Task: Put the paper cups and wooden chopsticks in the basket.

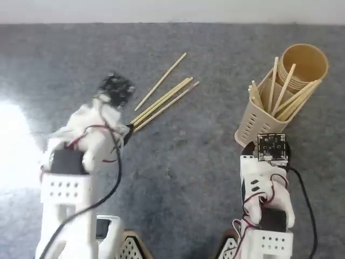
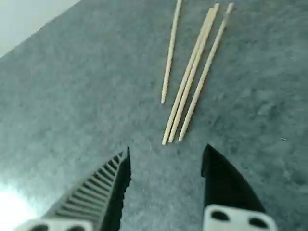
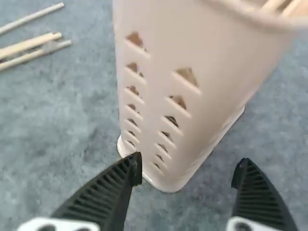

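Several wooden chopsticks (image 1: 164, 102) lie loose on the grey felt in the middle of the table; in the left wrist view these chopsticks (image 2: 192, 82) lie just beyond my left gripper (image 2: 166, 161), which is open and holds nothing. A beige basket (image 1: 264, 113) stands at the right with several chopsticks and a stack of paper cups (image 1: 304, 65) in it. My right gripper (image 3: 187, 175) is open right in front of the basket (image 3: 192, 86), near its base, empty.
Grey felt (image 1: 205, 178) covers the table between the two arms. The table's far edge (image 1: 172, 22) meets a pale wall. The white arm bases (image 1: 70, 216) stand at the near edge.
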Robot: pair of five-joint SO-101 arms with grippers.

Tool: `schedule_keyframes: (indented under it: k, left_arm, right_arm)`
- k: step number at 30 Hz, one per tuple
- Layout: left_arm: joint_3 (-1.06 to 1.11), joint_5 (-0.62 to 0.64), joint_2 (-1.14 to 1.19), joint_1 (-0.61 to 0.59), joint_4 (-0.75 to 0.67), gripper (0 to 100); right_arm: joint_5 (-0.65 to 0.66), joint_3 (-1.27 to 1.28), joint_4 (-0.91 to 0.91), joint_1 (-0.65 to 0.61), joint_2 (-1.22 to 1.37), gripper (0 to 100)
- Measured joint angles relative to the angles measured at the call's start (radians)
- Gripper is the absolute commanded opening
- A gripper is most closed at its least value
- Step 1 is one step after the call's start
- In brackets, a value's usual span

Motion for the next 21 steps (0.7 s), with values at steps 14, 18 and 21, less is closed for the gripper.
schedule_keyframes:
  k: [14, 18, 21]
  left_arm:
    - [-0.72, -0.018, 0.984, 0.121, 0.075, 22]
    - [-0.878, -0.018, 1.206, 0.147, 0.075, 22]
    - [-0.97, -0.018, 1.31, 0.138, 0.075, 22]
  right_arm:
    - [0.058, 0.002, -0.017, -0.041, 0.0, 30.3]
    - [0.058, 0.002, -0.017, -0.041, 0.0, 30.3]
    - [0.058, 0.002, -0.017, -0.041, 0.0, 30.3]
